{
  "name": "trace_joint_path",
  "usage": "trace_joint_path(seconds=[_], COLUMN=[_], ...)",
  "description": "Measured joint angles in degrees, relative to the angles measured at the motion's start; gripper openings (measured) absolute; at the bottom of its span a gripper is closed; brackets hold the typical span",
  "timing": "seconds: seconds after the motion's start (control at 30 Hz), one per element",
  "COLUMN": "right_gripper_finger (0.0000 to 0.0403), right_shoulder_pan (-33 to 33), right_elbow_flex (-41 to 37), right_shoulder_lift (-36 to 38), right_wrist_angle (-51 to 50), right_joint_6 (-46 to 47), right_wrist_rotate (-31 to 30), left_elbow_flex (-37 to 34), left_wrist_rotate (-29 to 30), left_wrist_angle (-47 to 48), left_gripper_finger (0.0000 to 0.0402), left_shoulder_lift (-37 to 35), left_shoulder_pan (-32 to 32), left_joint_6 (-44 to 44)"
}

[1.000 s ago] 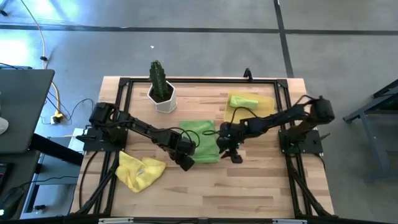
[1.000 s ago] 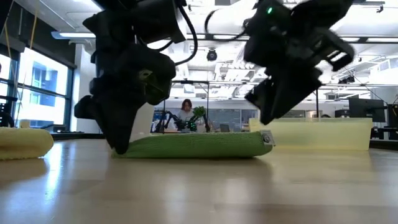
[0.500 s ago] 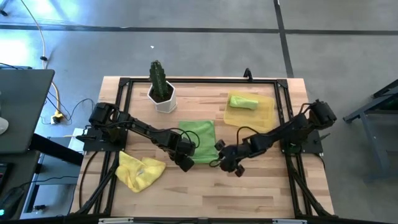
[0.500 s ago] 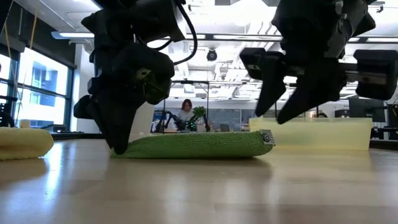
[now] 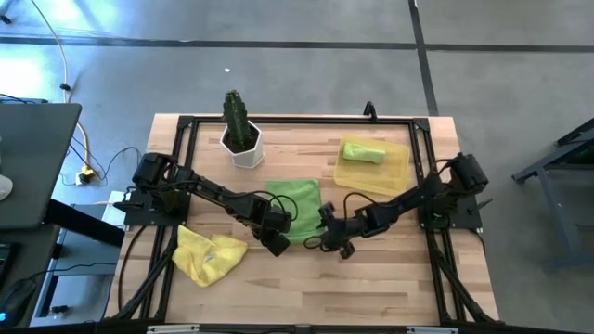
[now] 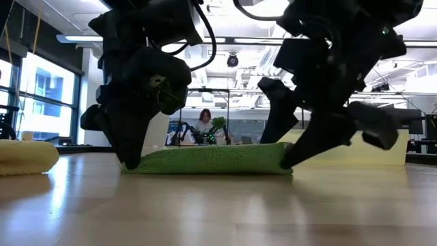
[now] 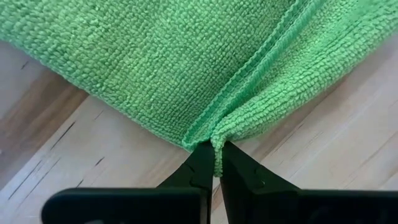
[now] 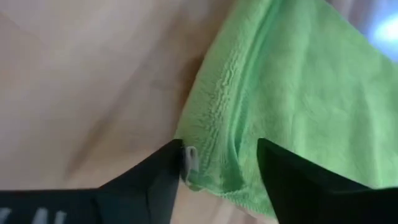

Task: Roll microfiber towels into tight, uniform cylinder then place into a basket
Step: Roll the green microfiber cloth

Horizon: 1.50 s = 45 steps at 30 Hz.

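Observation:
A lime green towel [image 5: 295,206] lies flat on the table's middle, doubled over, with a hemmed edge [image 7: 261,53] running across its top. My left gripper [image 5: 277,243] is shut on its near left corner. My right gripper [image 5: 336,246] is open at the near right corner [image 8: 208,168], where a white tag [image 8: 189,160] shows, one finger on either side. A rolled green towel [image 5: 364,151] lies in the yellow basket [image 5: 397,172] at the far right. A crumpled yellow towel [image 5: 209,255] rests on the near left. My left gripper pinches the green towel's near left corner [image 7: 216,138] between its two fingers, which come steeply from above [image 6: 130,158]. The corner shows two layers at the hem. The towel stays flat on the table, slack.
A white pot with a green cactus [image 5: 241,137] stands at the far left of the towel. Black frame rails [image 5: 297,121] border the tabletop. Bare wood [image 5: 371,288] lies along the near edge. A person sits in the room far behind the table [image 6: 203,121].
My right gripper has swung toward the table's near edge and left, sunk to the table and rolled about its own line, coming down at the green towel's near right corner. The towel and my left gripper have kept still.

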<state>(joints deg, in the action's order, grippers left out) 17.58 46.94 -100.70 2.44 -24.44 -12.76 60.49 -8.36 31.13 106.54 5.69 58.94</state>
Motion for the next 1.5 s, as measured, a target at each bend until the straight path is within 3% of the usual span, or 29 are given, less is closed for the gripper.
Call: trace_joint_path(seconds=[0.33,0.43,0.73,0.9,1.2,1.5], right_gripper_finger=[0.0011,0.0016,0.0003,0.0002,0.0001,0.0000], right_shoulder_pan=[0.3,0.0,-6.8,-9.6,-11.5,-13.4], right_elbow_flex=[0.0,0.0,0.0,0.0,0.0,0.3], right_shoulder_lift=[-0.2,-0.2,-0.2,-0.2,-0.3,-2.8], right_wrist_angle=[-1.3,-1.5,-1.8,-1.7,-2.0,-3.0], right_joint_6=[0.2,3.3,20.6,26.2,34.2,38.9], right_wrist_rotate=[0.8,3.8,29.1,38.0,39.7,34.0], left_elbow_flex=[0.0,0.0,-0.3,-0.2,-0.1,0.1], left_wrist_rotate=[0.0,-0.5,-13.3,-16.1,-12.9,-5.9], left_wrist_angle=[-0.1,-0.4,-11.3,-12.2,-9.7,-8.1], left_gripper_finger=[0.0010,0.0010,0.0010,0.0010,0.0010,0.0010], left_shoulder_lift=[0.0,0.0,0.5,0.4,0.2,-2.4], left_shoulder_pan=[0.0,0.0,0.7,0.9,0.9,1.1], left_joint_6=[-0.1,0.1,-1.3,-1.0,-0.5,0.9])
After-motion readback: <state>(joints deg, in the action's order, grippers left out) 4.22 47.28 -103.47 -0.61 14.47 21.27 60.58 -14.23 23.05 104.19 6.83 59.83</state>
